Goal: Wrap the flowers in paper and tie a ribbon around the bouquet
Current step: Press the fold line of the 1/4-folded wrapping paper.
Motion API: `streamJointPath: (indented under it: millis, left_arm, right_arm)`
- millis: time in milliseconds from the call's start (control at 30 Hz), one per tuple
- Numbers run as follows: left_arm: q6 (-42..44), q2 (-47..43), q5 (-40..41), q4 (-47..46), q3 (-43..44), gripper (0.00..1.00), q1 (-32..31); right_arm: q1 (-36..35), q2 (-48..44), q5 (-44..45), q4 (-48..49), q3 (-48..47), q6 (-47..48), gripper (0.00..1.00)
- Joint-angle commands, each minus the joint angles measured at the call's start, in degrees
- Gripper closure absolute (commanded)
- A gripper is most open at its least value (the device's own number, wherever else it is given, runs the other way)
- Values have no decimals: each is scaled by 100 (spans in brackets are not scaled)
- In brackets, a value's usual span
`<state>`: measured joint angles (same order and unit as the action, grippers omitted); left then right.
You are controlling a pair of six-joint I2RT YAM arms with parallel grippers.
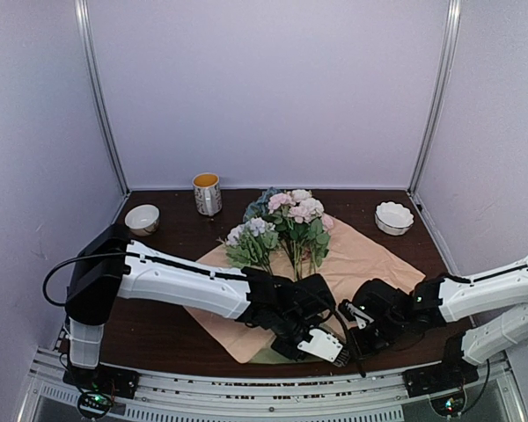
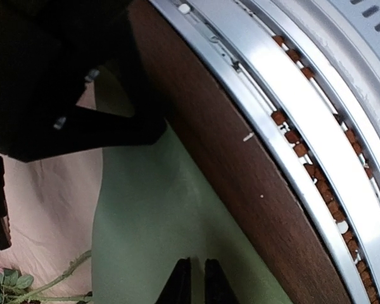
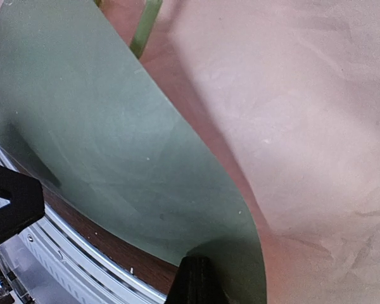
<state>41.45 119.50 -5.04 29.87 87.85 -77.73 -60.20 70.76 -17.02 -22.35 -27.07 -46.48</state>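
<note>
**While the right fingers pinch the corner, the left sit almost shut beside it**

Since both arms meet at the near edge of the dark wooden bench (image 1: 150,338), the next move turns on one corner of the paper. The left fingers (image 2: 182,285) stand nearly together with only a slim gap, low over the green face. Whether they have any of it nipped I cannot tell. Beyond them, away from the robot, lies the bunch of white, pink and blue flowers (image 1: 286,220). Its long axis runs far to near, with the thin green stem ends pointing at the fingers. Under it spreads the thin square paper sheet (image 1: 370,255), kraft tan face up and sage green beneath, its near corner curled upward. Just to the right, the right fingers (image 3: 196,282) are closed on that raised flap. I judge the fold must travel away from the robot, over the stems, and both arms are about equally near.
</note>
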Motion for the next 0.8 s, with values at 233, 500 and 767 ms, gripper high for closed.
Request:
streamJointPath:
  millis: [233,500,767]
  left_arm:
    - [1368,300,-291,1091,97,87,39]
    - [656,122,-164,1384,-319,91,4]
    - [-157,-312,113,1371,-998,92,149]
  right_arm:
    - [68,253,336,-27,291,166,100]
    - [66,179,389,-156,351,207,100]
    - [72,115,445,-264,350,268,100]
